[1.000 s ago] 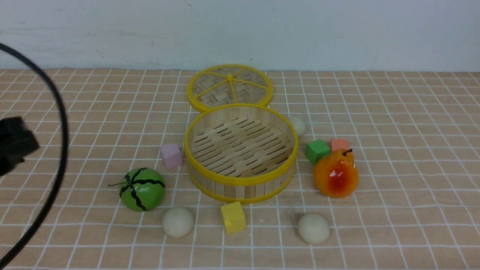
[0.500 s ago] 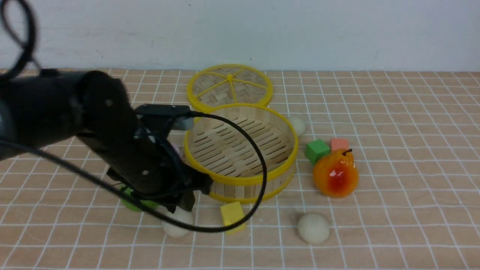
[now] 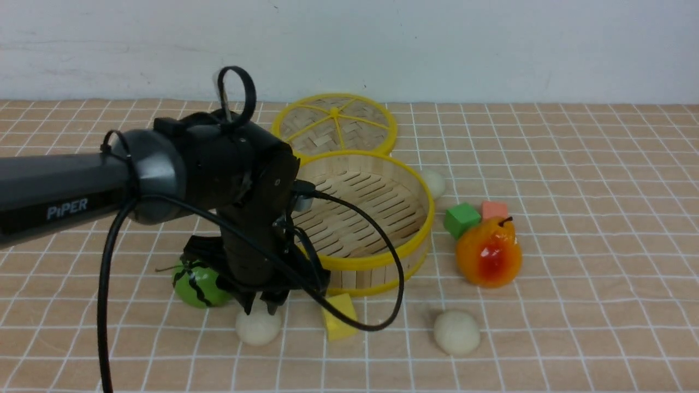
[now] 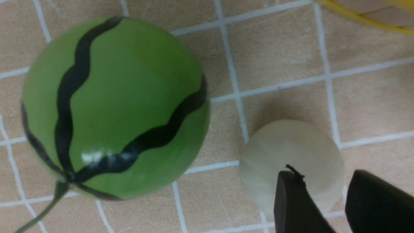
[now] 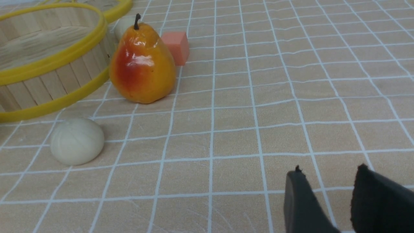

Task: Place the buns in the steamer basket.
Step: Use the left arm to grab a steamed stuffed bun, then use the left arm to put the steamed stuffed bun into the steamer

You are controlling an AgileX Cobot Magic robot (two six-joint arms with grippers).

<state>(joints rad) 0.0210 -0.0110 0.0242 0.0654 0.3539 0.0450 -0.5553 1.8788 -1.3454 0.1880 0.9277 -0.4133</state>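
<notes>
A second ago only a black block and a cable of the left arm (image 3: 65,191) showed at the left edge. Half a second ago it lay low across the watermelon toy (image 3: 195,286). Now the wrist points straight down, and the left gripper (image 3: 261,307) hangs over the near-left bun (image 3: 258,327). In the left wrist view its two dark fingers (image 4: 292,202) stand parted with a gap between them. Their tips overlap the bun's edge, and nothing is clamped. Whether they touch the bun cannot be told.

Nothing else has shifted. The steamer basket (image 3: 377,270) sits mid-table with no bun inside, and its lid (image 3: 334,123) lies flat just behind it. The near-right bun (image 3: 456,332) stays in front of the pear (image 3: 489,252). The third bun (image 3: 435,183) still peeks out behind the basket's right rim.

The arm now hides the pink cube that showed left of the basket, as well as the basket's left wall and half the watermelon toy. A cable loop crosses the yellow cube (image 3: 339,321). The green cube (image 3: 462,219) and salmon cube (image 3: 495,209) are partly covered by the pear.

The right gripper (image 5: 326,173) shows only in its own wrist view, cut off by the frame. Its fingers are spread over bare tablecloth (image 5: 291,81), well apart from the bun there.
</notes>
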